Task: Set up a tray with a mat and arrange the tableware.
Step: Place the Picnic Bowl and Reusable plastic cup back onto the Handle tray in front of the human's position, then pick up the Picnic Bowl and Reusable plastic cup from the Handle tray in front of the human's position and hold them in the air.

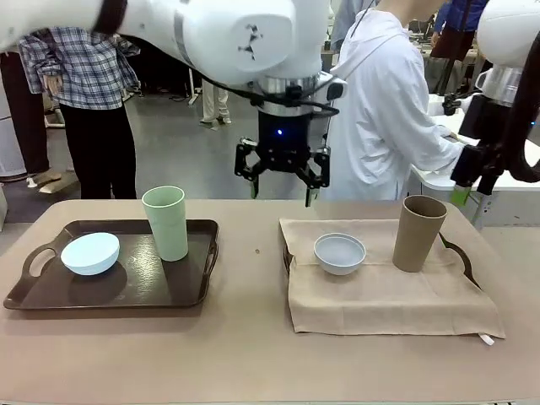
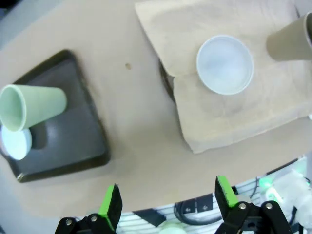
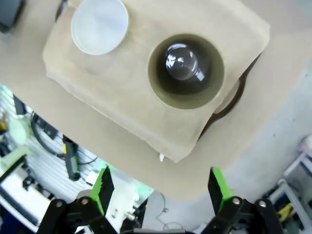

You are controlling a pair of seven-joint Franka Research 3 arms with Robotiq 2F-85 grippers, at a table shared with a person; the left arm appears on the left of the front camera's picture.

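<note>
**A:** Layout is looking how?

**B:** Pale blue bowl point(image 1: 90, 253) and green tumbler point(image 1: 166, 223) are standing on the dark tray point(image 1: 25, 295). Left gripper point(image 1: 282, 187) is hovering released. Whitish bowl point(image 1: 340, 253) and tan tumbler point(image 1: 418, 234) are resting on the mat point(image 1: 380, 304). Right gripper point(image 3: 161, 187) is gaping.

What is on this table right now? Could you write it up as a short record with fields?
Left side: dark tray, no mat, holding pale blue bowl and upright light green tumbler
Right side: covered tray under tan mat, holding bluish white bowl and upright tan brown tumbler
Robot's hands: left hand open and empty above the middle of the table; right hand open and empty above the tan brown tumbler
Far side: person in white coat
</note>
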